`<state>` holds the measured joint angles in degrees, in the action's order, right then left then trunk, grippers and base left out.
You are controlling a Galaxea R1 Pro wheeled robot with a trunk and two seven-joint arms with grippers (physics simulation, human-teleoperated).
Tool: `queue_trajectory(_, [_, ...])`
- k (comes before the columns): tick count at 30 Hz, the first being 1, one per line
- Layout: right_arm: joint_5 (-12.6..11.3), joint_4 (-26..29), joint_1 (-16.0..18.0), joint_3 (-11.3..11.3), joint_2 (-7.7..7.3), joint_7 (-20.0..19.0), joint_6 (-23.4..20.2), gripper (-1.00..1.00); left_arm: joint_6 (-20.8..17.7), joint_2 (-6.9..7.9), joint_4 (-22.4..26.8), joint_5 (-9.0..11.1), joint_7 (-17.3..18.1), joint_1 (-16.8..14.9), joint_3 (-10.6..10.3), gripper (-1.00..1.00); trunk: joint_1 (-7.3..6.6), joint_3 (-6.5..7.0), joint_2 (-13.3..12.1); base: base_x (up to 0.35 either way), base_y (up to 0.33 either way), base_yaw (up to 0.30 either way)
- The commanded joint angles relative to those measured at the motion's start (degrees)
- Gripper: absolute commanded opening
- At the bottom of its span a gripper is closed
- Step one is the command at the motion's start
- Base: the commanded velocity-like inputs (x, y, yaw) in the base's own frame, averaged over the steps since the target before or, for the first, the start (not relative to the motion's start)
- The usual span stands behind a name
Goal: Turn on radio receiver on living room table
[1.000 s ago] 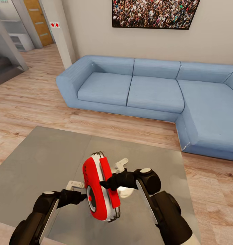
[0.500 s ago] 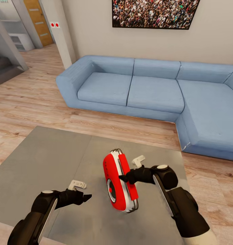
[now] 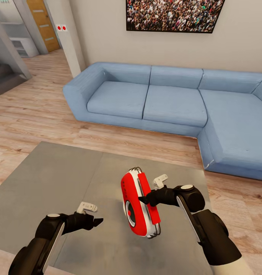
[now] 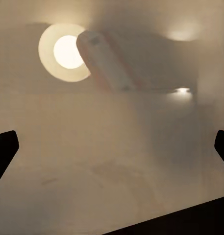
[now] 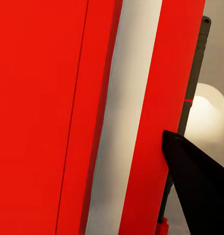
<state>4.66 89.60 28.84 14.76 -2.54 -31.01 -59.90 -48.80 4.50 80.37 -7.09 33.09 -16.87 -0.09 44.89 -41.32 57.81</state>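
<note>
Red and white, the radio receiver [image 3: 140, 204] stands on its edge over the table [image 3: 50, 179], tilted a little, with its round dial facing the robot's left side. The head view does not show clearly if its lower edge touches the grey glossy top or stays just above it. The right gripper [image 3: 143, 199] holds it from the right side: the black fingers [image 3: 155, 196] reach to the red body and pinch it at about the middle of its height. In the right wrist view, the red surface with 1 white stripe [image 5: 119, 122] is very close to the camera, and 1 dark fingertip [image 5: 197, 183] lies against the edge of the radio.

The left gripper [image 3: 95, 220] hovers over the near left part of the table, well apart from the radio. Its 2 fingers are spread and hold nothing. In the left wrist view, the 2 black fingertips [image 4: 4, 149] show far from each other at the sides, and between them is the reflective top of the table with the mirrored picture of a round lamp [image 4: 67, 51].

Behind the table, on the light wood floor [image 3: 35, 114], is the blue L-shaped sofa [image 3: 173, 103]. On the beige wall above it hangs a picture of a crowd [image 3: 173, 15]. At the far left a wooden door [image 3: 43, 23] is visible.
</note>
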Motion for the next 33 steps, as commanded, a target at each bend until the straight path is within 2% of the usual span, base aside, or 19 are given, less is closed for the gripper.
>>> queue_trajectory(1, [-0.5,0.0,0.0,0.0,-0.05,0.0,-0.1,-1.0,0.0,-0.03,0.1,0.1,0.1,0.0,0.0,1.0,0.0,0.0,0.0,0.0,0.0,0.0])
queue_trajectory(3, [-0.5,0.0,0.0,0.0,-0.08,0.0,-0.1,-1.0,-0.1,-0.07,0.6,0.3,0.2,0.0,0.0,1.0,0.0,0.0,0.0,0.0,0.0,0.0])
queue_trajectory(4, [-0.5,0.0,0.0,0.0,-0.08,0.0,-0.1,-1.0,-0.1,-0.11,1.0,0.4,0.3,0.0,0.0,-1.0,0.0,0.0,0.0,0.0,0.0,0.0])
queue_trajectory(6, [-0.5,0.0,0.0,0.0,-0.09,0.0,-0.1,-1.0,-0.2,-0.18,1.6,0.5,1.2,0.0,0.0,-1.0,0.0,0.0,0.0,0.0,0.0,0.0])
queue_trajectory(7, [-0.5,-0.1,0.0,0.0,-0.09,0.1,-0.1,-1.0,-0.3,-0.29,2.0,0.5,3.7,0.0,0.0,-1.0,0.0,0.0,0.0,0.0,0.0,0.0])
queue_trajectory(11, [-0.5,-0.2,0.0,0.0,-0.03,0.1,-0.1,-1.0,-0.7,-0.41,3.6,0.6,9.3,0.0,0.1,-1.0,0.0,0.0,0.0,0.0,0.0,0.0])
queue_trajectory(15, [-0.5,-0.2,0.0,0.0,-0.01,0.1,-0.1,-1.0,-0.9,-0.86,4.8,0.8,10.8,0.0,0.2,-1.0,0.0,0.0,0.0,0.0,0.0,0.0])
queue_trajectory(20, [-0.5,-0.2,0.1,0.0,0.02,0.0,-0.1,-1.0,-1.0,-4.92,5.7,1.6,13.0,0.0,0.0,-1.0,0.0,0.0,0.0,0.0,0.0,0.0])
queue_trajectory(23, [-0.5,-0.2,0.0,0.0,0.07,0.0,-0.1,-1.0,-1.0,-6.31,5.7,1.7,13.6,0.0,0.0,-1.0,0.0,0.0,0.0,0.0,0.0,0.0])
queue_trajectory(25, [-0.5,-0.2,0.0,0.1,0.08,0.0,-0.1,-1.0,-1.0,-7.22,5.8,1.7,15.5,0.0,0.0,-1.0,0.0,0.0,0.0,0.0,0.0,0.0])
queue_trajectory(29, [-0.5,-0.2,0.0,0.1,0.11,0.0,-0.1,-1.0,-1.1,-8.61,5.7,1.4,19.3,0.0,-0.1,-1.0,0.0,0.0,0.0,0.0,0.0,0.0])
queue_trajectory(33, [-0.5,-0.3,0.0,0.1,0.11,0.0,-0.1,-1.0,-1.0,-8.8,5.7,1.2,19.8,-0.1,-0.1,-1.0,0.0,0.0,0.0,0.0,0.0,0.0])
